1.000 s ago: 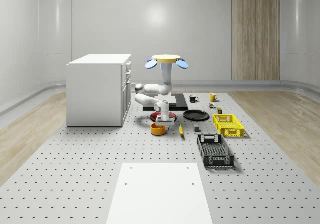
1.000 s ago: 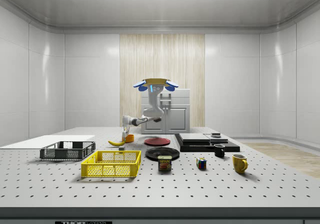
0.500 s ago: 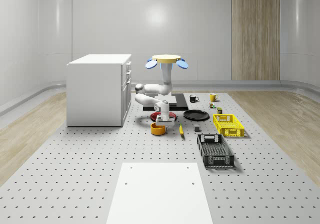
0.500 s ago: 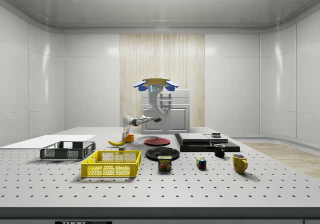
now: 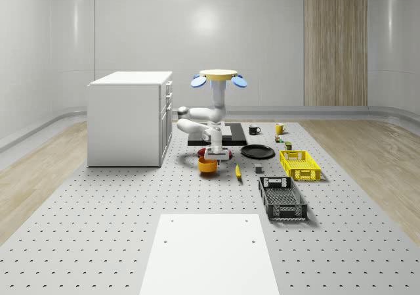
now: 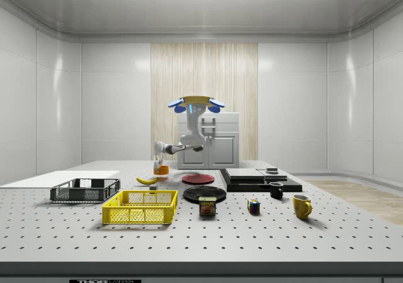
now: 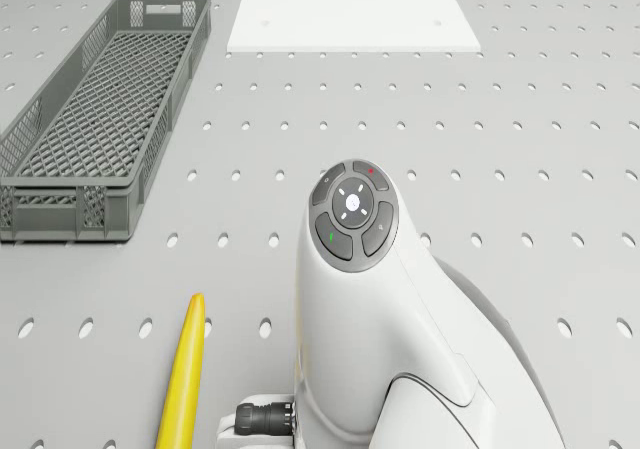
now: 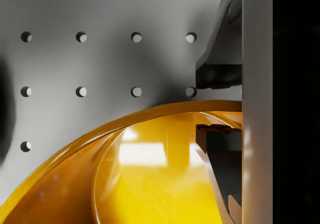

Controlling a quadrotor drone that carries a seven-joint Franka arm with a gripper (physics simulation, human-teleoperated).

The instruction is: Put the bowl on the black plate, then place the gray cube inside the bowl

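Bowl (image 8: 150,184): glossy orange-yellow. Desk (image 5: 98,242): grey, dotted with holes. Plate (image 5: 257,152): black. Crate (image 5: 300,165): yellow mesh.

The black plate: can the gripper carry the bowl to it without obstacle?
Probably yes. The gripper is shut on the bowl rim, lifted off the table, and the black plate lies bare nearby; only the flat red plate is between.

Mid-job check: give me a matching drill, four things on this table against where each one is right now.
1 bowl
2 black plate
3 gray cube
4 banana

A on the table, between the banana and the yellow basket
B rim held in the pincer
C lying between the bowl and the gray cube
D on the table, nothing on it

Pairs: 1-B, 2-D, 3-A, 4-C
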